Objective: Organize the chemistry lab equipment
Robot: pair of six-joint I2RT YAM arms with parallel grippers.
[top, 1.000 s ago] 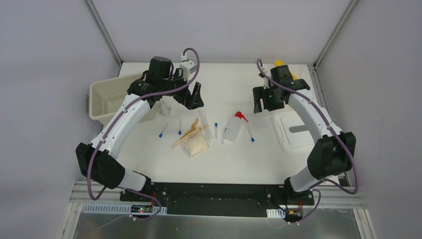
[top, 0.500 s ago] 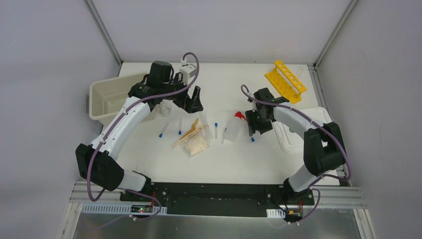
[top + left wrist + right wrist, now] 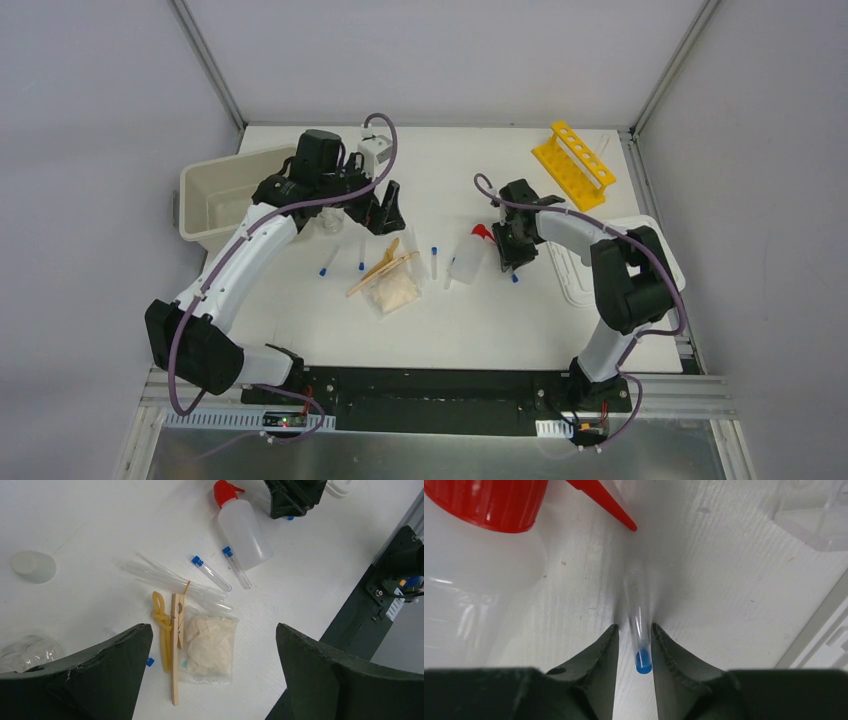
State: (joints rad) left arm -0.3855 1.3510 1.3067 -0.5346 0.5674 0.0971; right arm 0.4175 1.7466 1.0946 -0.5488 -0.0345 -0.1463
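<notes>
Half the beaker (image 3: 29, 649) behind left gripper (image 3: 212, 630) finger

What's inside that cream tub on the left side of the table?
The part of the tub that shows holds nothing, just its bare floor. The left arm reaches over its right corner, so anything lying there is hidden.
</notes>
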